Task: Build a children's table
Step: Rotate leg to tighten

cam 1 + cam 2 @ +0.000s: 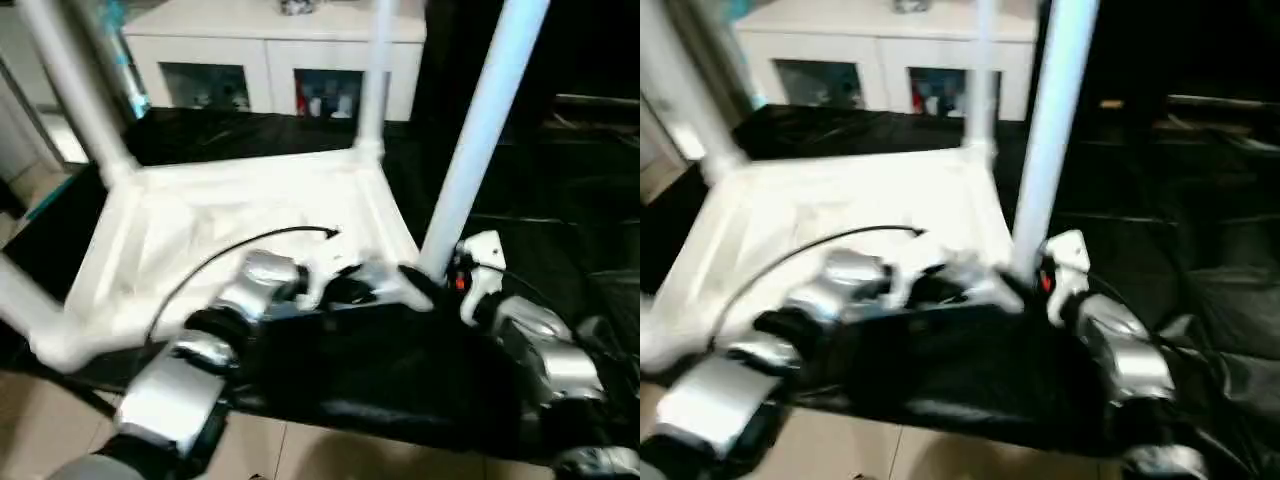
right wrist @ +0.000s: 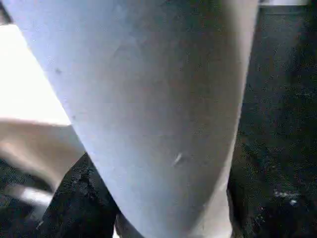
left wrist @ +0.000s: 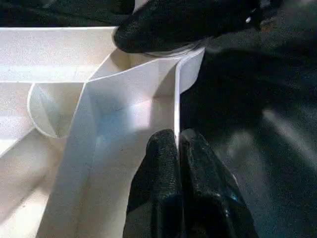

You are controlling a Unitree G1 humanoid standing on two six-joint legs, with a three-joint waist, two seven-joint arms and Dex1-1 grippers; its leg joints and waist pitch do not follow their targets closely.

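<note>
Table top (image 1: 240, 215) smooth white plastic; legs (image 1: 478, 130) same; black sheet (image 1: 560, 190) glossy.

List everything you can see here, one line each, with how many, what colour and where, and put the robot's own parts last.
Children's table top: one, white, lying upside down on the black-sheeted table.
Table legs: four, white tubes, standing up from the top's corner sockets; the near left one leans toward the left edge of the head view.
Black-sheeted table: one, black, under and around the white top.
Cabinet: one, white with glass doors, behind the black table.
Cable: one, black, arcing over the top from the left arm.
Floor: pale tiles, at the near edge.
Left gripper: one, black, jaws pinching the top's thin near rim.
Right gripper: one, black, at the base of the near right leg; grip unclear.
Forearms: two, silver, nearest the camera.
</note>
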